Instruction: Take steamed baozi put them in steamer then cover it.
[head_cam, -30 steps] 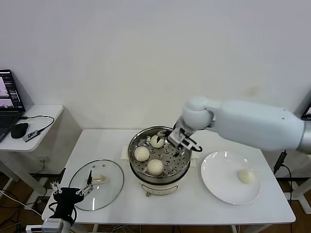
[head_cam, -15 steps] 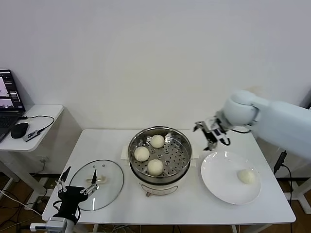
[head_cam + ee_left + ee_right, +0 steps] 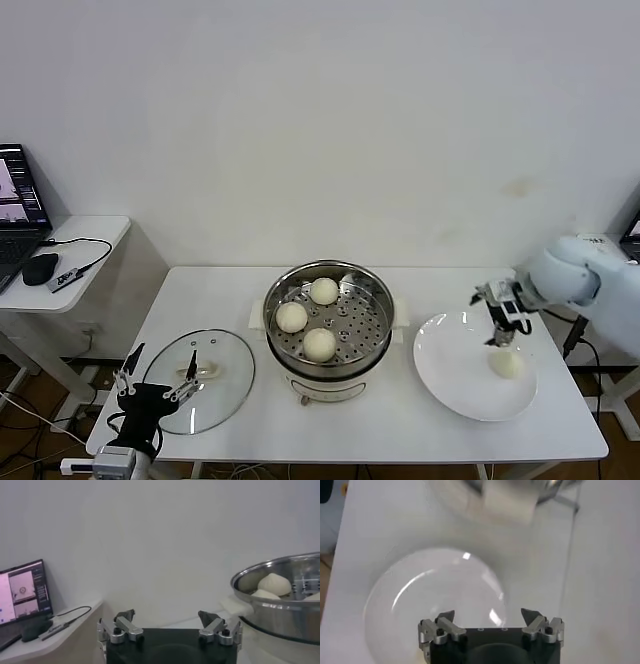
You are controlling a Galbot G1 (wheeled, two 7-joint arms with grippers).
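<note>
White table [image 3: 400, 420] against a plain white wall, side desk with a laptop [image 3: 20, 205] off to the left.

Right gripper [image 3: 503, 318] hangs over the far edge of the white plate [image 3: 450, 385], jaws spread wide, nothing between them; the right wrist view shows only bare plate under the fingers. The last steamed baozi [image 3: 507, 364] sits on the plate just near-side of that gripper, almost directly below and a touch toward the table's front edge. It's round, so no long axis to line up with; judging by this, the coming move is a long drop and a slight pull toward the near side.

Further out: the steamer [image 3: 330, 345] is at table centre, well left of the plate, with three buns already on its tray. The cover [image 3: 215, 375] lies flat on the table left of the steamer.

Left gripper [image 3: 150, 390] is parked at the near left, at the cover's near edge, also wide open and empty. The right arm is clearly the nearer one to the bun.
</note>
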